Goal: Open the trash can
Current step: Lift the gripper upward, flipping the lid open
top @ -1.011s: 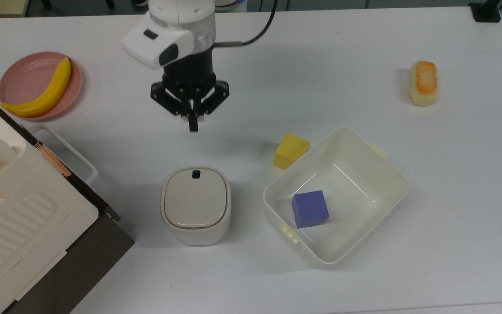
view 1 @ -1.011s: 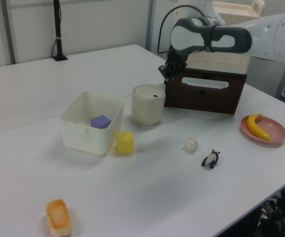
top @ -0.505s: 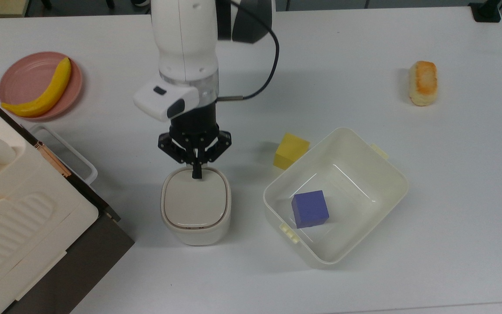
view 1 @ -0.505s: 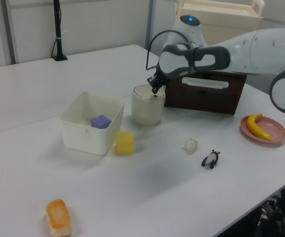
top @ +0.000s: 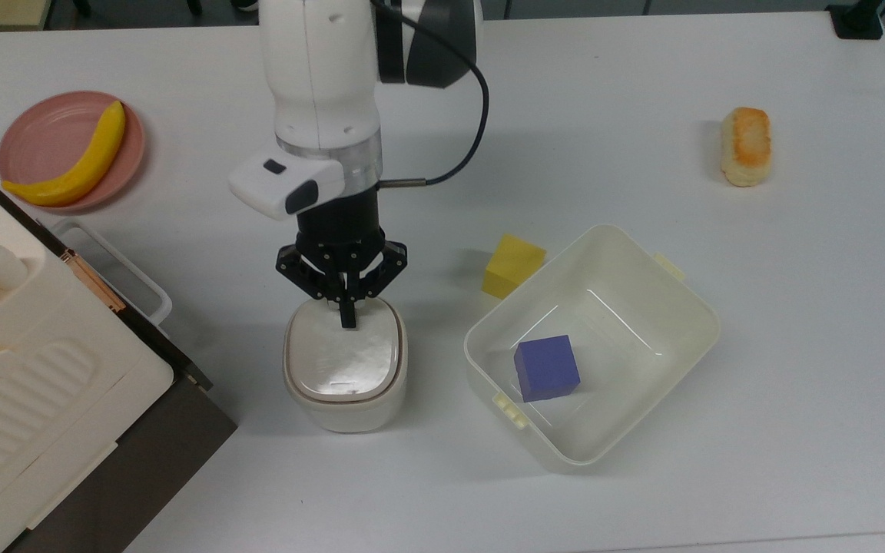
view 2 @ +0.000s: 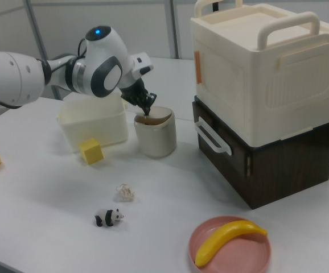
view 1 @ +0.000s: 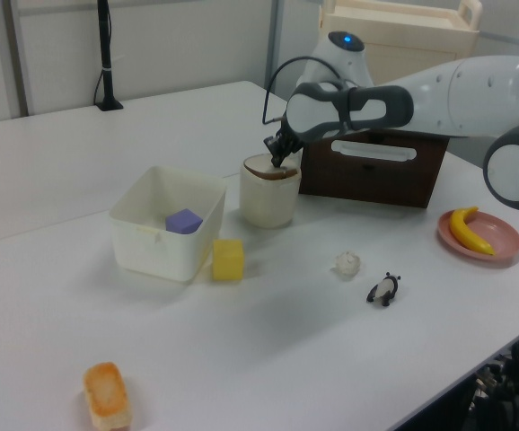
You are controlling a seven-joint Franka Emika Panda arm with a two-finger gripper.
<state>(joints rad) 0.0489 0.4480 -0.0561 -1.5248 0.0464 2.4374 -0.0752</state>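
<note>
- Trash can (top: pixel 345 365) stands on the bench (top: pixel 642 476) between the big cream-and-brown box (top: pixel 43 399) on the top view's left and the open tub (top: pixel 688 299) on the top view's right.
- Gripper (top: pixel 348 319) is pointed down on the lid's (top: pixel 344 353) edge nearest the arm, about where the button would be; the button is hidden under the tip.
- Fingers look pressed together into one narrow tip, holding nothing, just pushing.
- In the left view and right view the lid (view 1: pixel 269 168) looks tilted, a dark gap showing at the rim under the gripper (view 2: pixel 147 110). Looks like the latch is released and the lid is starting to lift.
- Progress: press appears done, lid only partly up. Can't tell how far it will swing.
- Left to do, probably: pull the tip clear so the lid can open fully.
- Blue cube (top: pixel 546 367) in the tub, yellow cube (top: pixel 513 266) just beside it, untouched.
</note>
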